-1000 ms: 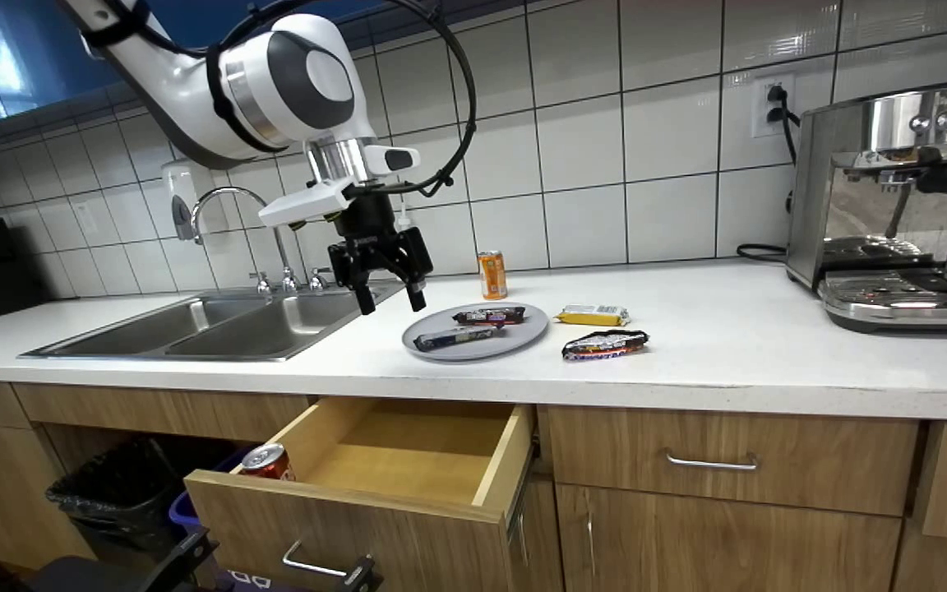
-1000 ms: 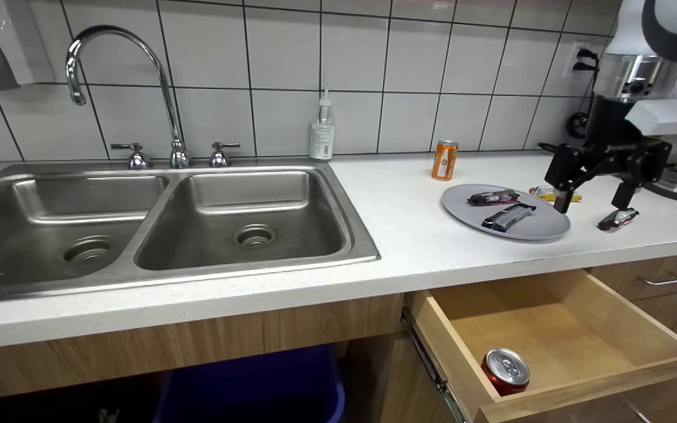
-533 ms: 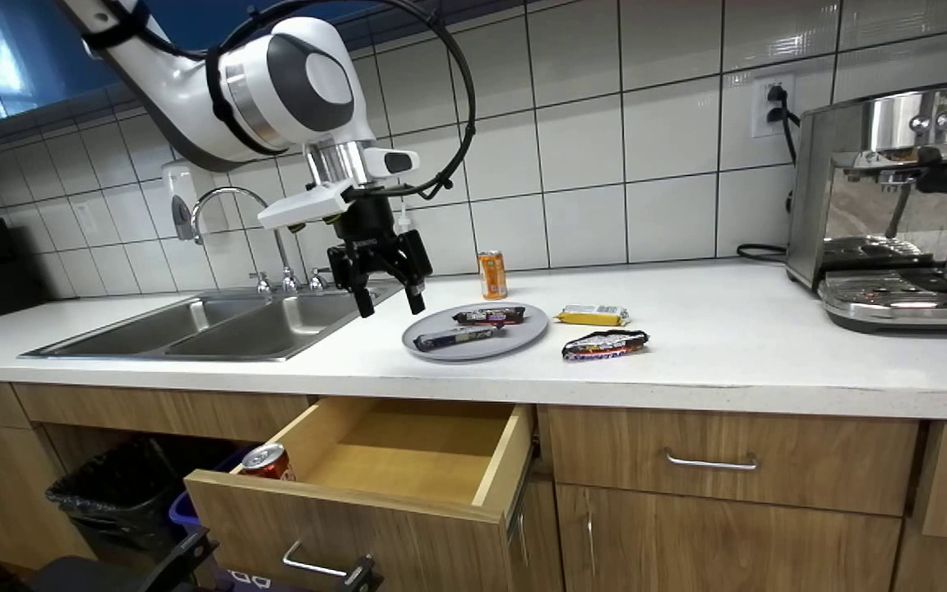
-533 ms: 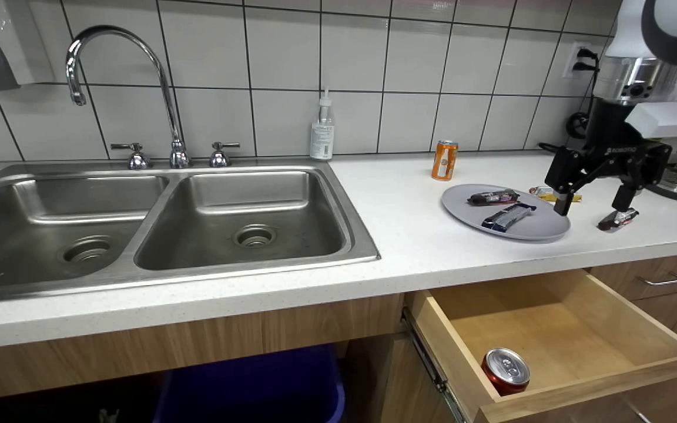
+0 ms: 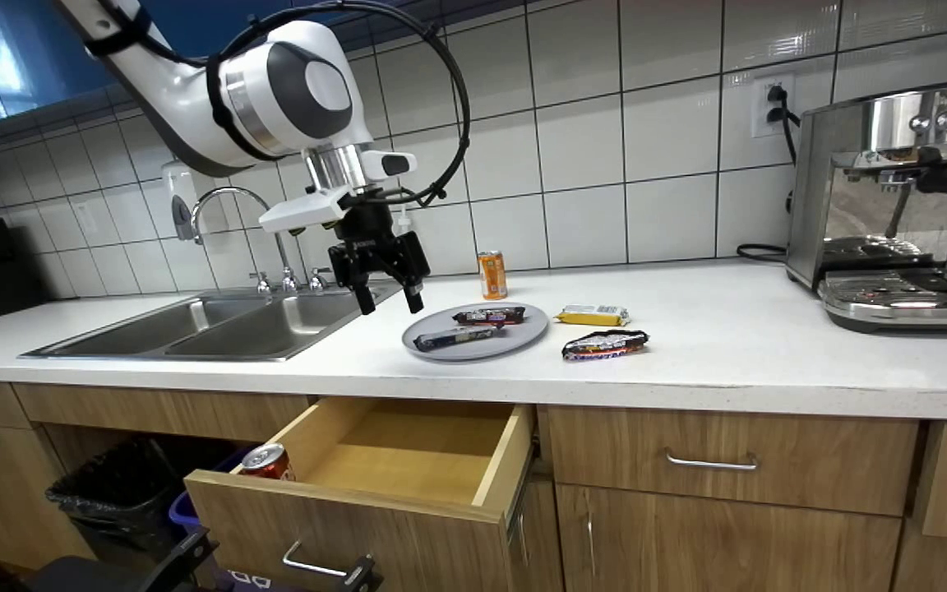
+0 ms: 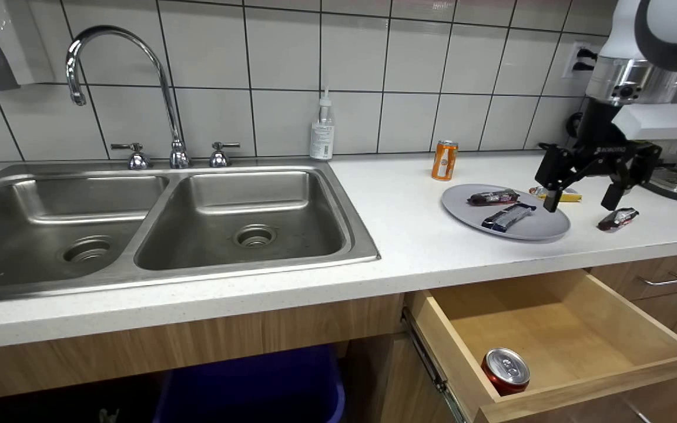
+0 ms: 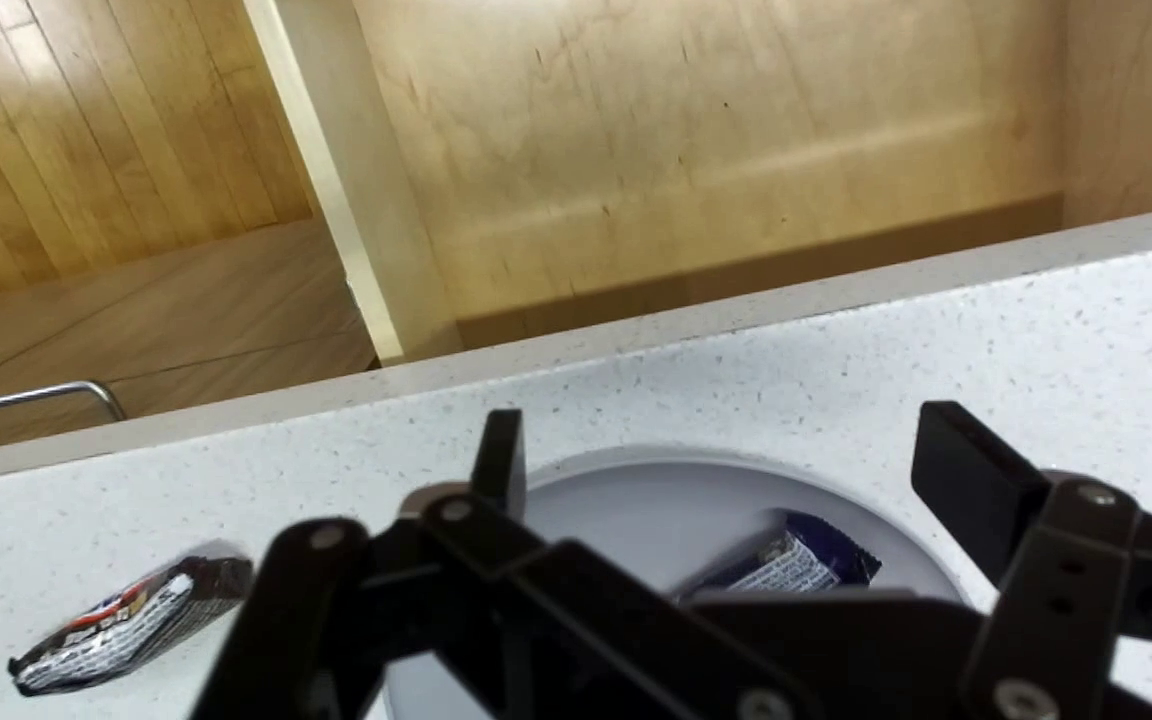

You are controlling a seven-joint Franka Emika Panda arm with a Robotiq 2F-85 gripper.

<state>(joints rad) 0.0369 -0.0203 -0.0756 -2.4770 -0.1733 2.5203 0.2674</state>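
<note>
- One black two-fingered gripper (image 5: pixel 391 302), released, jaws spread wide in mid-air.
- One round grey plate (image 6: pixel 461 202), bearing two: slim navy-wrapped bar (image 6: pixel 509 217), long axis slanting lower left to upper right in both exterior views; slim brown-wrapped bar (image 6: pixel 494 198).
- Two beside it: yellow-wrapped bar (image 5: pixel 593 316), black-wrapped bar (image 5: pixel 605 345).

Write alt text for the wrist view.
An open pincer, holding nothing, frames part of a gray plate with a dark-wrapped snack bar on it. Another wrapped bar lies on the speckled white counter at the picture's left, and an open wooden drawer fills much of the top.
</note>
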